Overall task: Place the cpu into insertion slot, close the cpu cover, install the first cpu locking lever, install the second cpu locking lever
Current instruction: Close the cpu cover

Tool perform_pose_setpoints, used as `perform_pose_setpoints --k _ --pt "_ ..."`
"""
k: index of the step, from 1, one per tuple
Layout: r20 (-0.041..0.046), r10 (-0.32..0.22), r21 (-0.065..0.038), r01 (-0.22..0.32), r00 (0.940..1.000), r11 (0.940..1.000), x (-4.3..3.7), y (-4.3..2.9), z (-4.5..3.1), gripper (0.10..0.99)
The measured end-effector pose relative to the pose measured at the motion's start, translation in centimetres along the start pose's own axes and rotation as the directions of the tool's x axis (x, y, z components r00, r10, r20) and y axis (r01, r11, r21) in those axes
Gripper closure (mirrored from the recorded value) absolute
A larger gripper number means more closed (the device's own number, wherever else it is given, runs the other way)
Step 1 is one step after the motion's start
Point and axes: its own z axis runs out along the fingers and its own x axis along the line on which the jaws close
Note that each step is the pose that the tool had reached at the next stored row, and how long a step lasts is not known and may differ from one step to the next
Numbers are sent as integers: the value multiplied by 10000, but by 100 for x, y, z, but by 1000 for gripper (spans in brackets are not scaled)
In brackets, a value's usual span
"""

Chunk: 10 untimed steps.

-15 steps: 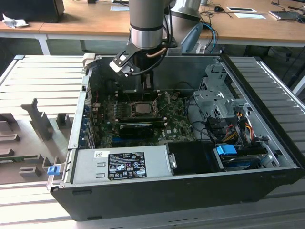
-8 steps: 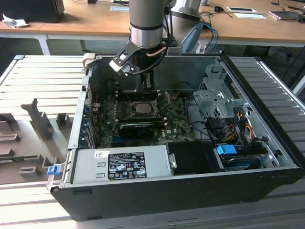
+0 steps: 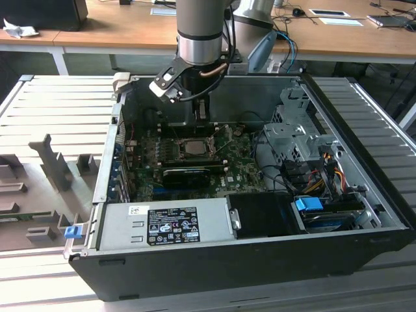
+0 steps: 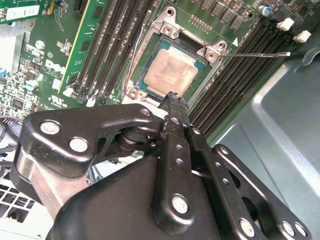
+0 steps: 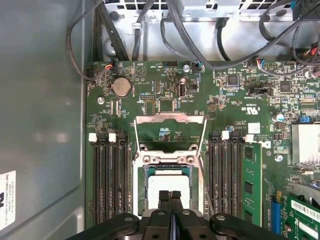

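At the exterior view's left, grey moulded fixtures (image 3: 52, 169) stand outside the open black computer case (image 3: 260, 260). Centrally, the black two-finger gripper (image 5: 170, 196) hangs just above the silver-grey square cpu (image 3: 194, 147). Its fingertips are pressed together and grip nothing, which probably suits pushing. The chip sits in the dark-framed square insertion slot (image 5: 146, 180). The thin windowed metal cpu cover (image 5: 170, 119) lies swung back, not yet closed. Rightward, bundled cables (image 3: 318, 172) lie well apart.

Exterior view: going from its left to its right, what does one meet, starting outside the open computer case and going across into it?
Grey fixture blocks → blue clip → cpu → metal drive cage.
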Motion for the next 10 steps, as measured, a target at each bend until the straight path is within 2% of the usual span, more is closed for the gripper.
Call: perform_pose_setpoints --k 5,10 --pt "-1 3 -1 -3 10000 10000 1 5 -87 980" --pt "-3 0 -1 0 10000 10000 2 18 -110 980"
